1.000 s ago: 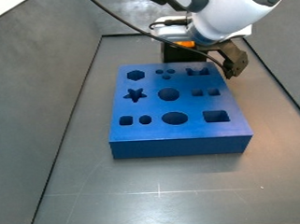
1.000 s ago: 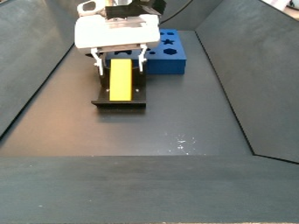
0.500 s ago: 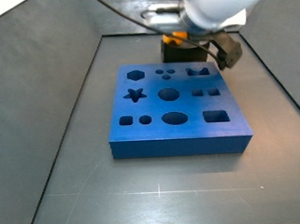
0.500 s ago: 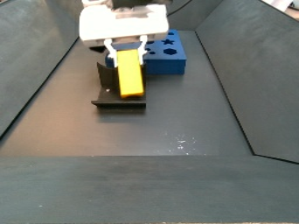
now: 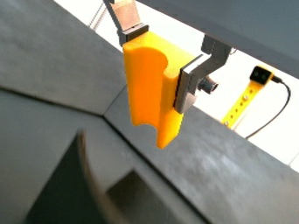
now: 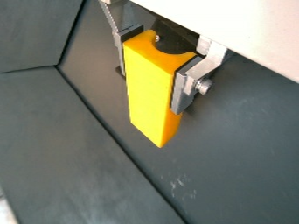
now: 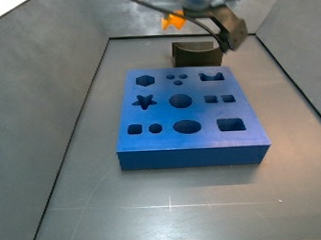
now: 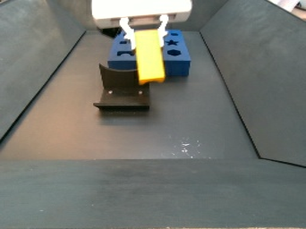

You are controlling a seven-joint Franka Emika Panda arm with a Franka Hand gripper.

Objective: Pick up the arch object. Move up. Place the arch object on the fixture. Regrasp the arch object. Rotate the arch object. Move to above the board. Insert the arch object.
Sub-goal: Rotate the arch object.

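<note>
Arch object (image 8: 148,57) clamped in end effector (image 8: 146,34), above fixture (image 8: 122,88), no legible writing.

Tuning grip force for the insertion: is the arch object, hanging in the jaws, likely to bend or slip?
Probably stiff: the arch object hangs straight from the gripper, unsupported below. Slip seems possible: its faces look smooth and only its upper end is clamped. It looks light for its size.
</note>
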